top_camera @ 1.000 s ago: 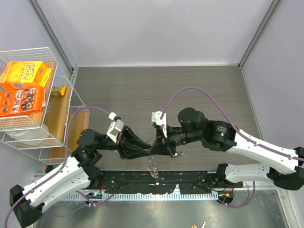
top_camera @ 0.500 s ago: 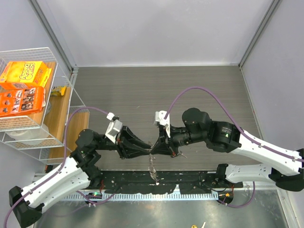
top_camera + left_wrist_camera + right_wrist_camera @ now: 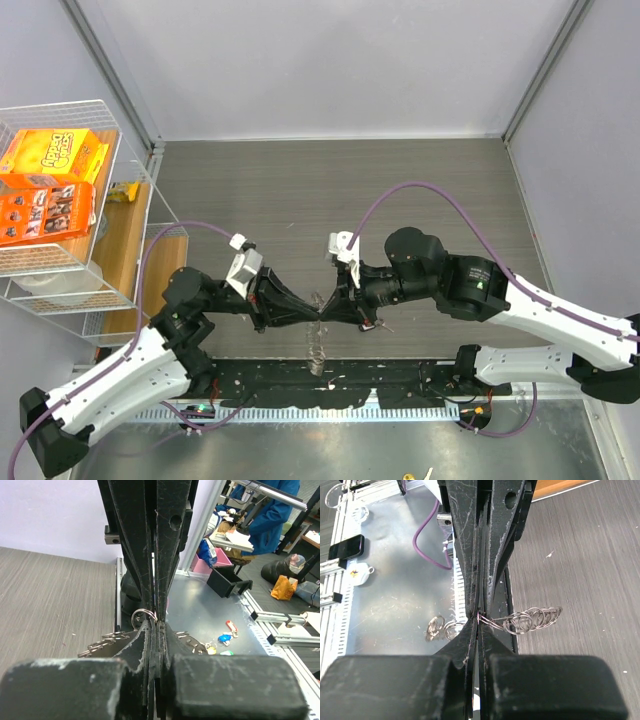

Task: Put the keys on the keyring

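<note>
My left gripper point(image 3: 314, 316) and right gripper point(image 3: 326, 316) meet tip to tip above the table's near edge. Both are shut on the keyring point(image 3: 317, 349), whose silvery rings dangle as a short chain below the tips. In the left wrist view my left gripper point(image 3: 155, 623) pinches a thin ring point(image 3: 141, 615), and linked rings fan out on both sides. In the right wrist view my right gripper point(image 3: 479, 619) clamps the wire, with looped rings point(image 3: 532, 619) to the right and more point(image 3: 438, 628) to the left. No loose black-headed key shows.
A white wire basket point(image 3: 128, 160) with orange cereal boxes point(image 3: 52, 155) stands at the far left, beside a wooden board point(image 3: 125, 250). A black cable strip point(image 3: 400, 385) runs along the near edge. Coloured key tags point(image 3: 226, 637) lie on the metal floor beyond the table.
The right wrist barely moved and stayed lined up with the left gripper. The pinch point rose slightly, and the dangling rings shifted a little left.
</note>
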Action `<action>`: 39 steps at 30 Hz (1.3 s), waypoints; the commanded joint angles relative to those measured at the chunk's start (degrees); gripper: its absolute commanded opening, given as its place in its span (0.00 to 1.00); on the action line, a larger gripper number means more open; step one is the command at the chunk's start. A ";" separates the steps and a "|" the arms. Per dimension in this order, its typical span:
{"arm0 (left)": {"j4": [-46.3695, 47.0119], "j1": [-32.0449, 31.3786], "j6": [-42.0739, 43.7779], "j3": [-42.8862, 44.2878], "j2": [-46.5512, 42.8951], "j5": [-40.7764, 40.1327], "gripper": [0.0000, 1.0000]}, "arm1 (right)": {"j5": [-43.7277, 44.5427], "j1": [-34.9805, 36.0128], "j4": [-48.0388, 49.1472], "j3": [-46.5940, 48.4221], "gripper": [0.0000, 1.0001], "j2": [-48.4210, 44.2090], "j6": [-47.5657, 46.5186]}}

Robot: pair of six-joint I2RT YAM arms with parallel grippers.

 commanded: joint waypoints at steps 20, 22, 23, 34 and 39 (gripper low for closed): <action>-8.58 -0.78 5.01 4.05 -1.24 -9.31 0.00 | 4.46 2.37 6.25 1.70 0.26 -2.92 -0.20; -8.58 -0.78 4.84 3.88 -1.77 -9.40 0.00 | 4.55 2.37 6.43 1.35 0.28 -3.36 -0.03; -8.58 -0.78 4.92 3.88 -1.85 -9.40 0.00 | 4.46 2.37 6.43 1.09 0.29 -3.54 0.06; -9.11 -0.78 4.75 4.05 -3.17 -8.96 0.00 | 6.92 2.37 5.11 0.12 0.37 -6.35 -0.55; -9.02 -0.78 4.40 4.05 -3.35 -8.52 0.00 | 7.45 2.37 4.50 -0.41 0.38 -6.62 -0.81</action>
